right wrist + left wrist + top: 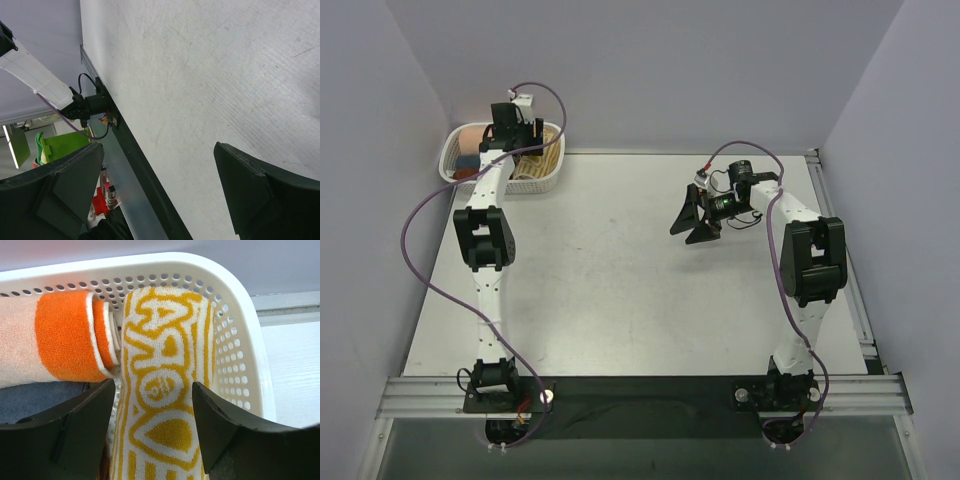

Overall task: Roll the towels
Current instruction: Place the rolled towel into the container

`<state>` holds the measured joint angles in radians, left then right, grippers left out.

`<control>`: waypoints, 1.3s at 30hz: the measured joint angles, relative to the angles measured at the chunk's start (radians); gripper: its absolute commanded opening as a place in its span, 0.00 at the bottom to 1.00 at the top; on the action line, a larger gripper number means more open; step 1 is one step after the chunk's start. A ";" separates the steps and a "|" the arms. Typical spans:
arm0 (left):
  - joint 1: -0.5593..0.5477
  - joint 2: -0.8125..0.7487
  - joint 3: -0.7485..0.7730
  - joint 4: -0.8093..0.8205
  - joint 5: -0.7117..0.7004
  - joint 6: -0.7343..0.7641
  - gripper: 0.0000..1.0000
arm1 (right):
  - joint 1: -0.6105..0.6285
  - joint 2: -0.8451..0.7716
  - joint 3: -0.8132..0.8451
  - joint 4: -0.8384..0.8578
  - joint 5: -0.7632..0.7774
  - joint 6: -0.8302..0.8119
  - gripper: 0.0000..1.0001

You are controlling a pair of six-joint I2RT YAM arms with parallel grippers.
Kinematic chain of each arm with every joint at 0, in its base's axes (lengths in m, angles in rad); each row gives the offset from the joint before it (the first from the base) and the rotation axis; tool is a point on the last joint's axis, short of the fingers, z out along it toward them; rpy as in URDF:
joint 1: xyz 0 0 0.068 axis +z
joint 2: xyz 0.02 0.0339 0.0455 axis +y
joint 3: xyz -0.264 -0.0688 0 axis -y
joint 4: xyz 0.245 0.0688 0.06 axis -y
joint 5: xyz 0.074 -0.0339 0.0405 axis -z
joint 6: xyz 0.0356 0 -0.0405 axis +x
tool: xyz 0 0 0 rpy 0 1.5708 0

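Observation:
The towel (165, 365), white with mustard-yellow lettering, lies rolled up along the right wall of a white perforated basket (240, 315). From above, only a strip of the towel (533, 166) shows in the basket (554, 180) at the table's far left corner. My left gripper (154, 425) is down in the basket with its jaws on either side of the towel. They stand open, with a gap on the left side. Above the table's right half my right gripper (692, 222) hangs open and empty, with bare table between its fingers (157, 190).
A peach-and-orange roll (60, 340) lies in the basket just left of the towel, touching it. A grey-blue cloth (35, 400) lies on the near side of that roll. Grey walls close the table on three sides, and a metal rail (640, 395) runs along the near edge.

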<state>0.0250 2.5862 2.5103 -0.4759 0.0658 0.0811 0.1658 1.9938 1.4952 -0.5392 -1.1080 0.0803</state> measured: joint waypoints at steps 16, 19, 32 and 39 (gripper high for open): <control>0.001 -0.076 -0.048 -0.059 0.035 -0.043 0.97 | -0.014 -0.002 0.000 -0.018 0.008 -0.018 1.00; 0.003 -0.145 -0.049 -0.121 0.055 -0.045 0.97 | -0.038 -0.013 0.000 -0.033 0.024 -0.034 1.00; 0.003 -0.742 -0.623 -0.288 0.228 -0.037 0.97 | -0.219 -0.312 -0.085 -0.085 0.185 -0.101 1.00; -0.014 -0.968 -1.029 -0.275 0.237 -0.012 0.97 | -0.217 -0.425 -0.274 -0.109 0.309 -0.136 1.00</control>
<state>0.0105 1.6184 1.4811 -0.7513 0.3027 0.0689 -0.0513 1.5692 1.2209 -0.6479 -0.7994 -0.0559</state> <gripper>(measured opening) 0.972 0.999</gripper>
